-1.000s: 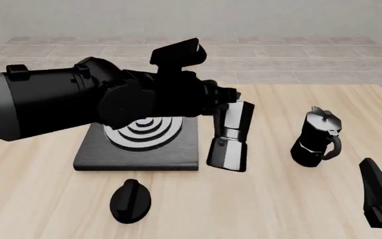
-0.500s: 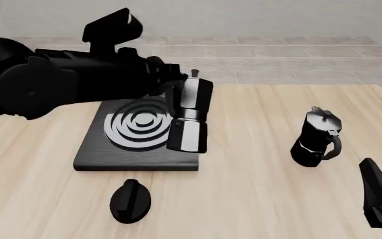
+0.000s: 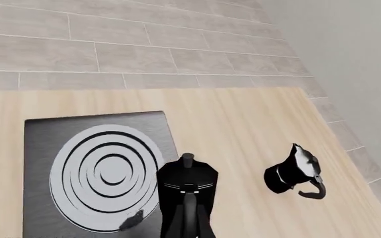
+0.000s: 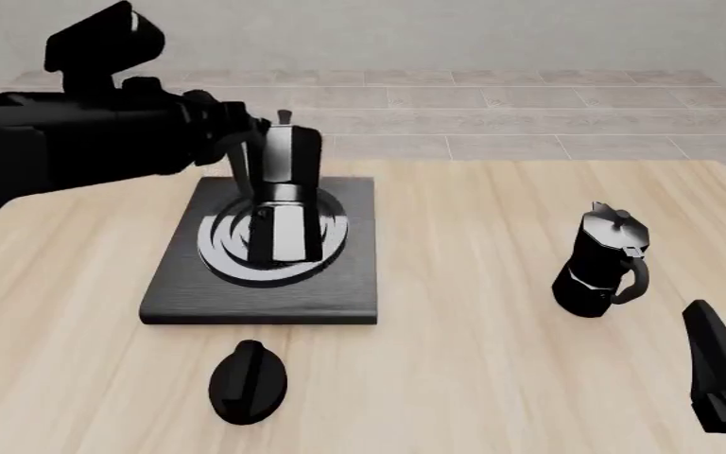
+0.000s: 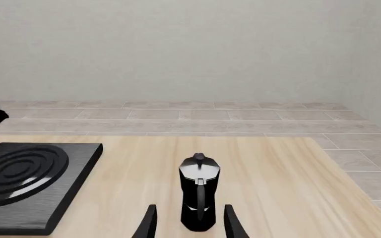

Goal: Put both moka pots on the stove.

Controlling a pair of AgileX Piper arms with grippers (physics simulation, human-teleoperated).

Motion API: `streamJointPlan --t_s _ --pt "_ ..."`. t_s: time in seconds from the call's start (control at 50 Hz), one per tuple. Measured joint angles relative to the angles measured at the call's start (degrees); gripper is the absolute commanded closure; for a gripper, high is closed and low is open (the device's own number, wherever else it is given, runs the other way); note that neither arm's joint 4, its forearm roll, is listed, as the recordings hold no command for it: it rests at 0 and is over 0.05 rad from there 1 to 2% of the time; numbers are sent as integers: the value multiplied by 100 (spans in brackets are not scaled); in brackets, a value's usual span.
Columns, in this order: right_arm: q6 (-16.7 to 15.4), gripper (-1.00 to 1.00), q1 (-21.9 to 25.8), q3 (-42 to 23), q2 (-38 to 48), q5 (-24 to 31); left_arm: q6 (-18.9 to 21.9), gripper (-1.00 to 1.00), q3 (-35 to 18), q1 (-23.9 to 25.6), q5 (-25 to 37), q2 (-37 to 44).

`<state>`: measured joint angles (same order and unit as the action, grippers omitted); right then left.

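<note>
Hanging over the stove (image 4: pixel 337 293), one moka pot (image 4: pixel 281 203) seemingly gripped by left end effector (image 4: pixel 243 142).

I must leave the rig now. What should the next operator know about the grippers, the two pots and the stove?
Left gripper: shut on the first moka pot, held over the burner of the stove; whether it touches the burner, I cannot tell.
Right gripper: open, fingers short of the second moka pot, not closed on it. That pot stands upright on the table, right of the stove.
Done: nothing released yet.
Left: set down the first pot, then move the second.
</note>
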<state>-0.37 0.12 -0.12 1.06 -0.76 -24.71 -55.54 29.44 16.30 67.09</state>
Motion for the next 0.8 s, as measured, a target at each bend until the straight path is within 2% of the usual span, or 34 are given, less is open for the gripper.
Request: streamJointPlan --t_s 0.42,0.8 --pt "0 -100 0 0 0 0 267 100 104 -701 -331 -60" --pt "0 -100 0 0 -1 0 644 100 34 -1271 -915 348"
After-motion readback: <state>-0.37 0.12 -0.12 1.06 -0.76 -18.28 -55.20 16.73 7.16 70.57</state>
